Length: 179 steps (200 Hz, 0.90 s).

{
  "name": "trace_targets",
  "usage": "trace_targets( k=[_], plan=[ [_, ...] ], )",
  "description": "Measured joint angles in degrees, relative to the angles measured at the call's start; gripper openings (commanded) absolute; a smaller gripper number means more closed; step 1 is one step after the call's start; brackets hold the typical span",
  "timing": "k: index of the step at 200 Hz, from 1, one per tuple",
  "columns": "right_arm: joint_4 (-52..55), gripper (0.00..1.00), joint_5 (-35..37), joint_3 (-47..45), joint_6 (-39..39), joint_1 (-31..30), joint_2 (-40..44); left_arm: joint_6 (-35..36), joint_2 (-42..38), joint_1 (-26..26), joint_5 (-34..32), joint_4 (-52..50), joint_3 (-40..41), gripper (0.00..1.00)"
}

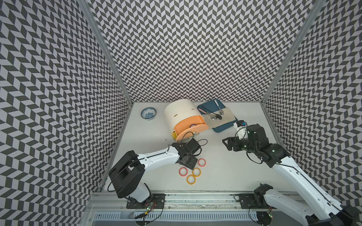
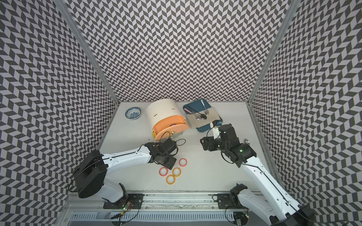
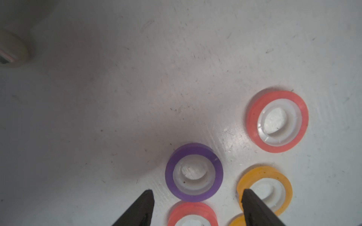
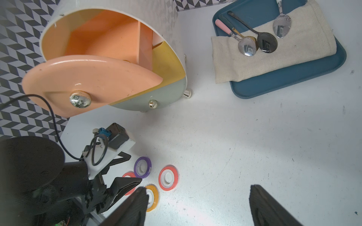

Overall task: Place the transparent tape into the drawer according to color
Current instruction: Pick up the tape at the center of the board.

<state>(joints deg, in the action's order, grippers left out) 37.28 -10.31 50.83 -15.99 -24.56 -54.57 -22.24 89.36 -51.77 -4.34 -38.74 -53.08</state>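
- Progress: an early stage is judged. A purple patch (image 1: 193,125) is seen inside the swung-open orange drawer (image 1: 188,133) and is taken as one purple ring already stowed.
- Five rings are left on the table (image 1: 225,176): one purple ring (image 3: 194,172), two pink-red rings (image 1: 201,162) (image 1: 183,171), two yellow-orange rings (image 1: 196,172) (image 1: 191,179).
- Left gripper (image 3: 196,190): jaws are spread and nothing is grasped. The purple ring lies just ahead of the fingertips, so it is judged the next pick.
- Right gripper (image 4: 197,187): jaws are spread wide and empty, and it is held well apart from the rings.
- Counts: six rings if the drawer patch is included, and three drawers. The yellow drawer (image 4: 168,64) and the grey-green drawer (image 4: 137,102) are not pulled out.
- Off-task: one bowl (image 1: 148,113), one tray (image 4: 293,82), four spoons (image 4: 267,42).
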Motion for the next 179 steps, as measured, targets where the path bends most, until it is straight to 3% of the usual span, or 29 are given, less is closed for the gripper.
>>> trace_targets(
  k=[38, 115, 179],
  plan=[
    [0.00, 0.85, 0.04, 0.00, 0.00, 0.00, 0.00, 0.09, 2.14, 0.00, 0.11, 1.46, 0.74, 0.83],
    [0.00, 0.84, 0.22, 0.00, 0.00, 0.00, 0.00, 0.59, 5.03, 0.00, -0.74, 3.17, 0.52, 0.74],
    [0.00, 0.84, 0.22, 0.00, 0.00, 0.00, 0.00, 0.90, 5.20, 0.00, -1.46, 4.44, 0.46, 0.45]
  ],
)
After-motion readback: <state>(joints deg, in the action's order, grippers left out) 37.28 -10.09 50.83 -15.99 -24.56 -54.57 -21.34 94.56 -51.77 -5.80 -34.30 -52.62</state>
